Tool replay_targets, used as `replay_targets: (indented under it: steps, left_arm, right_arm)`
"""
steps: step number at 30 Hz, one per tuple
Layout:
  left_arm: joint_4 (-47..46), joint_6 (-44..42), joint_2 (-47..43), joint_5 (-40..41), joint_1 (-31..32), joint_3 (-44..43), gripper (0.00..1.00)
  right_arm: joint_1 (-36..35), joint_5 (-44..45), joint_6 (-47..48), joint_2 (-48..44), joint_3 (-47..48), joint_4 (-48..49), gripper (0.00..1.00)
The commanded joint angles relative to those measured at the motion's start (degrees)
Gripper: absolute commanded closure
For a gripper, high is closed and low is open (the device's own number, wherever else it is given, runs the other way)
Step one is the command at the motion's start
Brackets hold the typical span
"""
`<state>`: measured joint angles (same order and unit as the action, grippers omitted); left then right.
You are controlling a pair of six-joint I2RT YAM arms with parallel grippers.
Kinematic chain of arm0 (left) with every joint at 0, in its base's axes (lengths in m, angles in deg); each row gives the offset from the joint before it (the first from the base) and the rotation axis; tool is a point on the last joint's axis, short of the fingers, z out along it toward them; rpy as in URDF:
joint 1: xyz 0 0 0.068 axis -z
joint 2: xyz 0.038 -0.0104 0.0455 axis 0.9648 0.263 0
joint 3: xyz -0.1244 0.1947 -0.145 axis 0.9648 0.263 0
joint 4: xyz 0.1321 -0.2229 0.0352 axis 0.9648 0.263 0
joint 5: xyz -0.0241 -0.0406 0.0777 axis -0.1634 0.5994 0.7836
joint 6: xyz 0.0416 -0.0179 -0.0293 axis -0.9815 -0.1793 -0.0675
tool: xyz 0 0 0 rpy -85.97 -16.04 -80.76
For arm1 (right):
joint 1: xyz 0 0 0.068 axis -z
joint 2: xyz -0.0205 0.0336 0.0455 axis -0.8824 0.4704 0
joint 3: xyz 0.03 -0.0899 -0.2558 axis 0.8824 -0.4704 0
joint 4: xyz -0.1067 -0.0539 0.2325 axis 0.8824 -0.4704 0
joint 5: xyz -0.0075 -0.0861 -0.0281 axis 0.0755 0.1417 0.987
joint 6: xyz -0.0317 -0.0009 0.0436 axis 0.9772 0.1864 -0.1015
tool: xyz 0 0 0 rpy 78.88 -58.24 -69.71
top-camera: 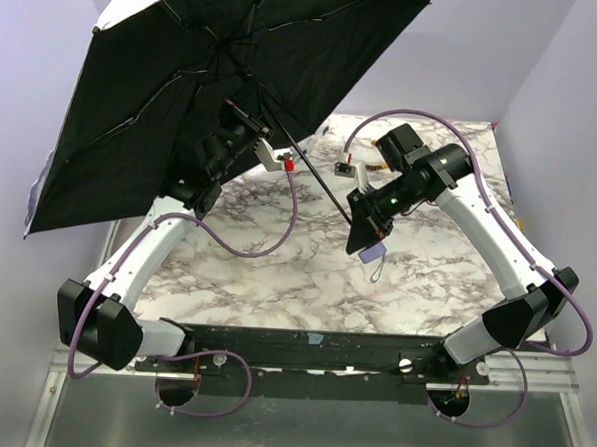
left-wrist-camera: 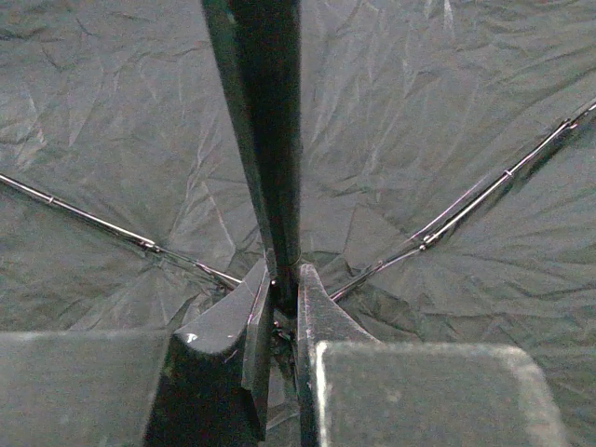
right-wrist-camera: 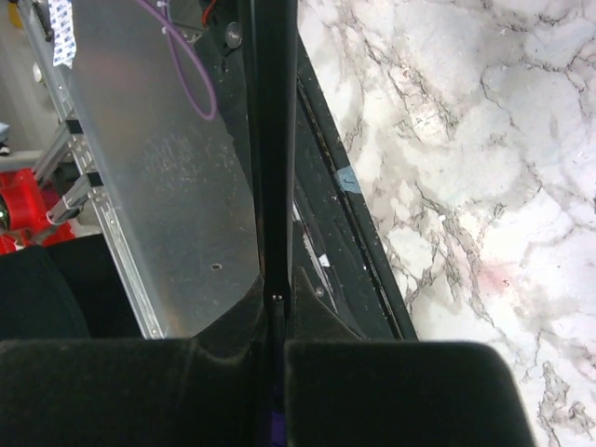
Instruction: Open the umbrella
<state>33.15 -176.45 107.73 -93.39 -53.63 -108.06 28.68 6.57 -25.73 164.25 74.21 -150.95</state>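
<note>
Right gripper (right-wrist-camera: 277,307) — pinching umbrella (top-camera: 133,135) shaft (top-camera: 316,171) low; left gripper (left-wrist-camera: 284,289) — clamping shaft close under canopy (top-camera: 206,68). Canopy spread wide; seemingly done, lock unconfirmed.

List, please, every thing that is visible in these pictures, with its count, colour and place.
umbrella: one, open, black lining with a pale outer edge, tilted above the table's left rear.
shaft: one, thin, black, from the canopy down to the right gripper.
handle knob: one, lavender, just below the right gripper.
table: one, white-grey marble pattern, under both arms.
cables: several, purple, along the arms.
left gripper: one, black, shut on the shaft near the canopy.
right gripper: one, black, shut on the shaft near the handle.
</note>
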Motion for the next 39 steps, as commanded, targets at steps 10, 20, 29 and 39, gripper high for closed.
replay_targets:
  steps: [10,20,29,39]
  left_arm:
    - [-11.48,-4.72,1.49,-2.74,-0.81,1.65,0.82]
    - [-8.32,-5.00,1.61,-6.44,-1.18,2.36,0.71]
    - [-5.88,-5.66,2.84,-7.56,-3.48,1.85,0.67]
    - [2.68,-5.84,-1.55,-18.13,-4.36,6.35,0.60]
  right_arm:
    - [-1.18,-2.42,4.71,-1.61,3.50,-1.99,0.99]
    - [-1.24,-2.55,5.83,-2.50,2.93,-1.97,0.99]
    - [-1.29,-2.73,7.21,-3.12,2.70,-1.99,0.99]
    - [-1.29,-3.43,7.96,-2.82,2.73,-1.25,0.99]
